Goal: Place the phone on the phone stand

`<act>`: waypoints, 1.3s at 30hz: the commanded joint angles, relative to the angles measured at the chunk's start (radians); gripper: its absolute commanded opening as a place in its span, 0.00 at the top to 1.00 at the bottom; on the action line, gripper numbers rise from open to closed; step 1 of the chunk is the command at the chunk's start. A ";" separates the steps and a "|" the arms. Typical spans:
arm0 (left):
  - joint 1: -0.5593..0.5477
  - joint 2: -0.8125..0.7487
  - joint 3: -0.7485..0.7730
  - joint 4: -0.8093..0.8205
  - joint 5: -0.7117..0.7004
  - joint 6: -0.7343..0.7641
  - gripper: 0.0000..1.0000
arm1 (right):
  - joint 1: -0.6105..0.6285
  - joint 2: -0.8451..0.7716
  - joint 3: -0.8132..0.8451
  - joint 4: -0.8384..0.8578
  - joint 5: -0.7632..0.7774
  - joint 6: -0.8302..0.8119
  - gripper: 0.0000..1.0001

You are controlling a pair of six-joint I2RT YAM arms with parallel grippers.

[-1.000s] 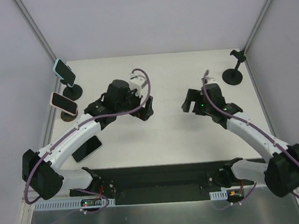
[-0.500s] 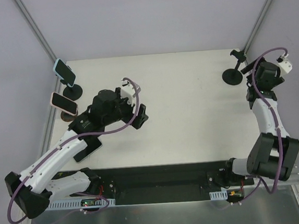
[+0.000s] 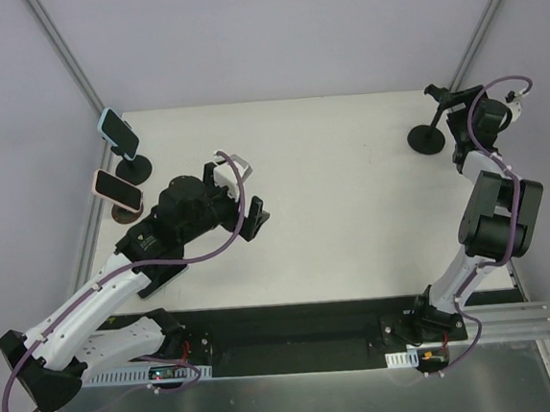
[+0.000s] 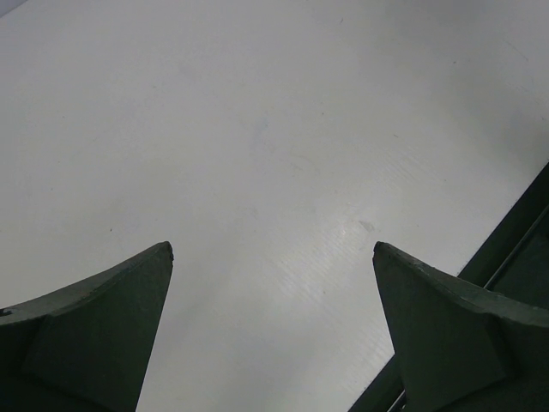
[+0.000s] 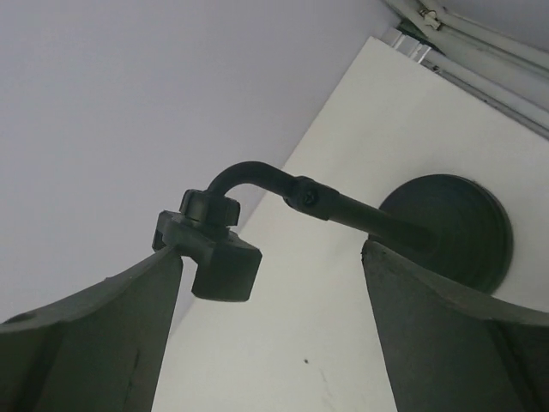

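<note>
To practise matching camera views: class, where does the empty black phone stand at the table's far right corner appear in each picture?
Top external: the empty phone stand is at the upper right, near the table's far right corner.
Left wrist: not in it.
Right wrist: the stand fills the middle, with its round base at the right.
Shared landmark: the white table shows in all three views.

L end effector (image 4: 273, 246) open; R end effector (image 5: 273, 250) open.

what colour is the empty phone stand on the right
The phone stand is black all over; clearest in the right wrist view.
</note>
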 commanded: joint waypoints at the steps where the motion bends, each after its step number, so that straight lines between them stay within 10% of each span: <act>1: -0.018 -0.002 -0.003 0.033 -0.037 0.036 0.01 | 0.015 0.072 0.074 0.157 -0.003 0.264 0.15; 18: -0.020 0.034 -0.002 0.033 -0.034 0.034 0.01 | 0.038 0.100 0.070 0.180 0.040 0.393 0.48; 29: -0.020 0.047 -0.003 0.033 -0.029 0.042 0.01 | 0.067 0.097 0.047 0.226 -0.023 0.414 0.32; 39: -0.020 0.056 -0.002 0.031 -0.029 0.043 0.01 | 0.093 0.153 0.105 0.231 -0.034 0.425 0.51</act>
